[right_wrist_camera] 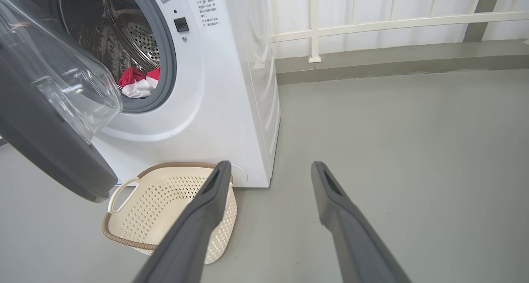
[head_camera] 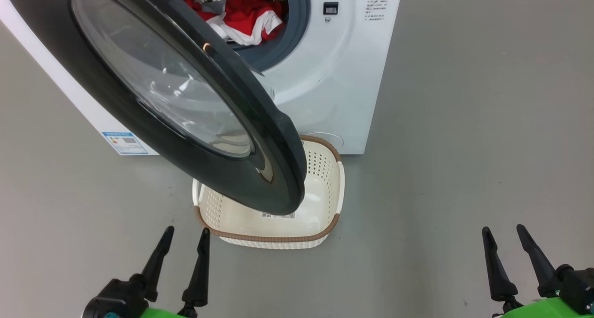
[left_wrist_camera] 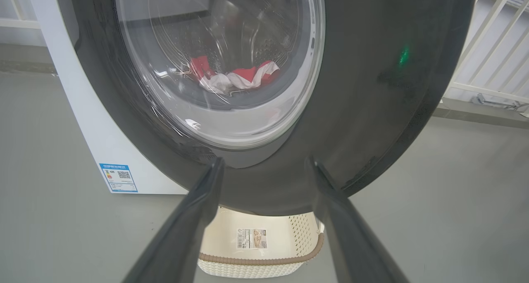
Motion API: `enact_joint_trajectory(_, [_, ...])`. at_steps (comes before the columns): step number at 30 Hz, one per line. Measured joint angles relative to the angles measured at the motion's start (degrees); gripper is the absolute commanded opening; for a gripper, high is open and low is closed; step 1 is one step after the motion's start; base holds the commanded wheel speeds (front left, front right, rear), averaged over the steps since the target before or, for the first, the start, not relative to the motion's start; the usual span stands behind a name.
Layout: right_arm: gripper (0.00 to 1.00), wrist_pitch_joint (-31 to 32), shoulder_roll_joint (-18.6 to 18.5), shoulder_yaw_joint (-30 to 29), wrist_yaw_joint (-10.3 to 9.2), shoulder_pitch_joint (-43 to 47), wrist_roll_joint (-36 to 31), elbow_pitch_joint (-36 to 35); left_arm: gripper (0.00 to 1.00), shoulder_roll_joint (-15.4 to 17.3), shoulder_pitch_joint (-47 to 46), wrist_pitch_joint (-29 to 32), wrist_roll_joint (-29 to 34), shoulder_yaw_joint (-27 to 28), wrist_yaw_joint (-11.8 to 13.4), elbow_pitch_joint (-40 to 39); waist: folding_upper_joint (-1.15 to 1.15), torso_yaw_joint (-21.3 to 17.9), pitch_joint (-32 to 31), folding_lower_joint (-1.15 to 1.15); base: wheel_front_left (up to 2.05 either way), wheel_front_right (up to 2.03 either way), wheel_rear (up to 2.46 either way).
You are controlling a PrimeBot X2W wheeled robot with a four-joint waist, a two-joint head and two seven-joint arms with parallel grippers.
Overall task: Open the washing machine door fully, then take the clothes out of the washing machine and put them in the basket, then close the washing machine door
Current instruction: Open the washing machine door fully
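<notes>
Head view: the washing machine door (head_camera: 176, 90) hangs part-open across the upper left, above the basket (head_camera: 325, 169) at centre; the clothes (head_camera: 246, 16) sit inside the washing machine (head_camera: 334, 67), top centre. Both the left claw (head_camera: 187, 230) and right claw (head_camera: 502, 228) are spread, empty. We judge the opening unfinished: next, push the door wider

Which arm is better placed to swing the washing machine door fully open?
Probably right: the left gripper, open, points at the outer side of the half-open door; the right gripper is on its inner side.
</notes>
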Motion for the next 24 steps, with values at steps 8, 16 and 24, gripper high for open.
enact_joint_trajectory(8, [0.0, 0.0, 0.04, 3.12, 0.0, -0.52, 2.7, -1.3, 1.0, 0.0, 0.0, 0.0, -0.02, -0.19, 0.0, 0.1, 0.0, 0.23, -0.07, 0.0, 0.0, 0.0, 0.0])
enact_joint_trajectory(16, [0.0, 0.0, -2.34, 11.47, 0.0, -9.39, 13.49, -1.94, 1.0, 0.0, -0.03, 0.0, -0.89, -1.08, 0.03, 0.07, 0.0, 1.03, 0.59, 0.0, 0.0, 0.0, 0.0])
enact_joint_trajectory(24, [0.0, -0.15, -5.94, 17.24, 0.0, -18.71, 26.71, -4.06, 1.0, 0.0, -0.06, 0.0, -2.07, -2.09, 0.23, 0.03, 0.0, 2.85, 0.85, 0.0, 0.0, 0.0, 0.0])
